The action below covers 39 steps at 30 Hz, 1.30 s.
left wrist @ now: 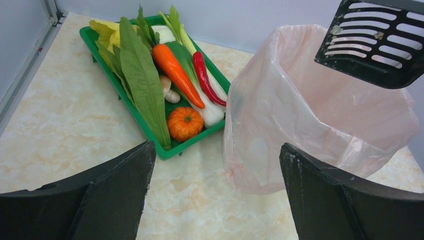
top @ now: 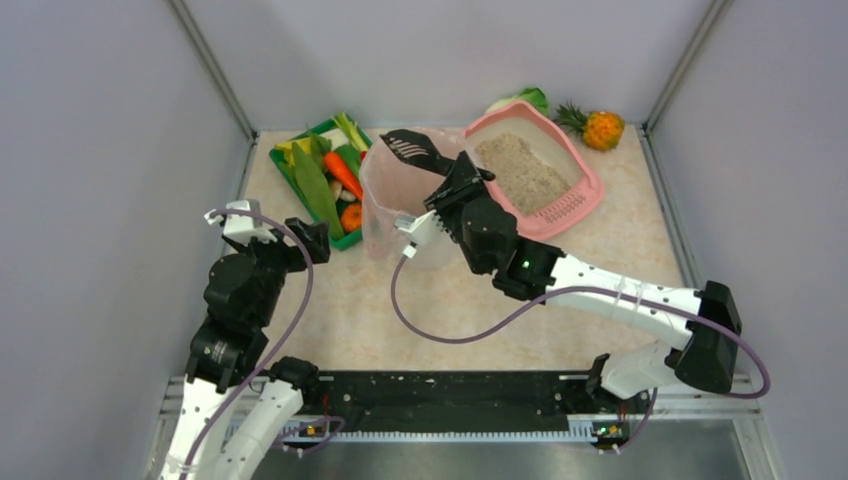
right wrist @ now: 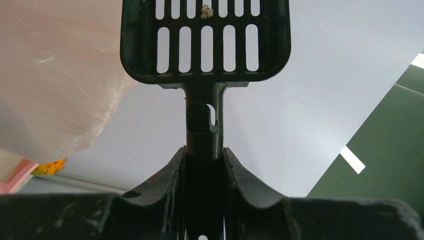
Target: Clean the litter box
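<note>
Two grippers nearest: left gripper [left wrist: 217, 148] spread wide, empty, facing green vegetable tray [left wrist: 167, 151]; right gripper [right wrist: 205, 152] clamped tight on handle of black slotted scoop [right wrist: 205, 37], lifted above pink-lined bin [left wrist: 300, 115]. Beyond, right of bin, litter box [top: 565, 207] flat on table [top: 600, 260] near pineapple [top: 603, 130].

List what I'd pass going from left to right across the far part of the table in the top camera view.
Green vegetable tray → pink-lined bin → litter box → pineapple.
</note>
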{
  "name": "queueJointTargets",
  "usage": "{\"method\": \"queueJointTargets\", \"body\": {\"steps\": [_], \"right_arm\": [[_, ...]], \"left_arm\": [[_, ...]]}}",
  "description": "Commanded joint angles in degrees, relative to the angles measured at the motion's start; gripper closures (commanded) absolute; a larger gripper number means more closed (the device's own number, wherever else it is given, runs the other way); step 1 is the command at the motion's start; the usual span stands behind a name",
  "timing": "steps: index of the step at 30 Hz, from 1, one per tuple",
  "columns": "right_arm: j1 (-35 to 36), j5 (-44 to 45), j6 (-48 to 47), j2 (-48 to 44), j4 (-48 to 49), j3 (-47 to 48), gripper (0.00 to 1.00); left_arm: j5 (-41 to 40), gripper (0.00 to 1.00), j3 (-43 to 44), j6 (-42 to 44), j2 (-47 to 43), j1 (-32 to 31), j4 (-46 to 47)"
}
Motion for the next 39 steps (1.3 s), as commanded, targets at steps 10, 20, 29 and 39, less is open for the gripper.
{"method": "queueJointTargets", "body": {"steps": [10,20,29,39], "right_arm": [[-1.0,-1.3,0.8,-2.9,-3.9,2.1,1.00],[-1.6,-4.1,7.4,-4.9,-8.2,4.7,1.00],[-5.8,-11.4,45.7,-1.1,-32.6,24.5,1.00],[-13.9,-24.0,70.7,-1.6,-41.3,27.3,1.00]], "left_arm": [[0.3,0.01,0.2,-0.6,-0.4,-0.1,2.4],[0.9,0.01,-0.3,-1.5,0.1,-0.1,2.7],[1.4,0.01,-0.5,-1.9,0.0,-0.1,3.3],[3.9,0.01,0.3,-1.7,0.8,-0.1,3.4]]}}
